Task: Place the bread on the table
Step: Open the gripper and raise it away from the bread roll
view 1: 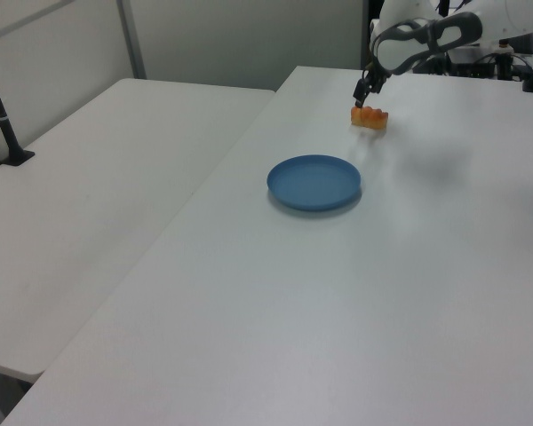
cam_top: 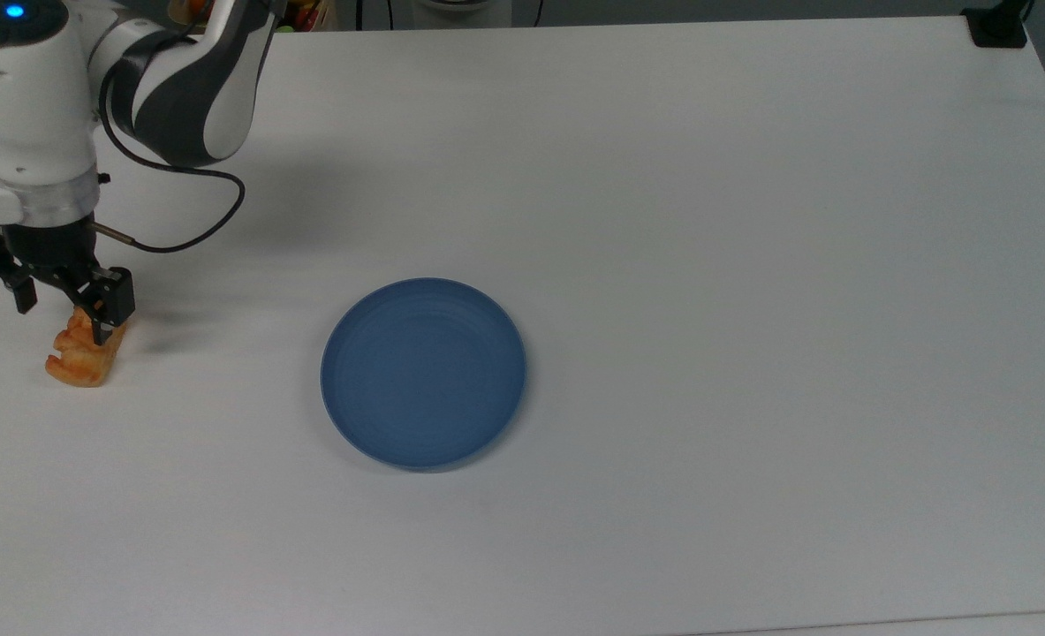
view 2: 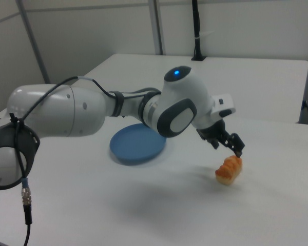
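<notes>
The bread [cam_top: 83, 353] lies on the table [cam_top: 708, 221] at the top view's 9 o'clock edge, well apart from the blue plate [cam_top: 423, 372]. Just above it, at its 12 o'clock, the gripper [cam_top: 56, 296] hangs spread open and empty. Any sideways drift risks a fingertip [view 2: 239, 148] nudging the roll.

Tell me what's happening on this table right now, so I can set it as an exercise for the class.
A single robot arm has its gripper just above a piece of bread, jaws open and not holding it. The bread lies on the white table near the top view's left edge, well apart from the blue plate, which has nothing on it. The placing looks done.
</notes>
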You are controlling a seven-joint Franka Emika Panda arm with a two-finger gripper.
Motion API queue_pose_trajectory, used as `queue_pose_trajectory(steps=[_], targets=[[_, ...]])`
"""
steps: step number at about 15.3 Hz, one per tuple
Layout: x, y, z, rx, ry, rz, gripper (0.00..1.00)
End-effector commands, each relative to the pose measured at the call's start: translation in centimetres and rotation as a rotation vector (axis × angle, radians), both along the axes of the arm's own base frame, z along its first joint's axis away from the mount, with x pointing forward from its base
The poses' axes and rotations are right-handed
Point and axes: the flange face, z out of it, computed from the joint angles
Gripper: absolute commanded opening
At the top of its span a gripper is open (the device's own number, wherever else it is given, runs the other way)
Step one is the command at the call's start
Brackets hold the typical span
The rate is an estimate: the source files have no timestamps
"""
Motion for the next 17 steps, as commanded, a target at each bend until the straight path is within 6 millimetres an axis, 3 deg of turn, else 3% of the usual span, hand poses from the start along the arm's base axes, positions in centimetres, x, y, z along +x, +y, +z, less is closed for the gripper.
queue_pose_trajectory(steps=[1,6,9,14,17], targets=[[-2.0,1.2,4.5,0.049,-0.054,-0.018,1.00],[-5.7,4.6,10.8,0.148,-0.051,-0.047,1.00],[-8.2,8.5,15.1,0.187,0.033,-0.022,1.00],[-13.0,13.4,19.2,0.247,0.154,0.047,1.00],[-14.7,15.7,20.8,0.270,0.209,0.084,1.00]])
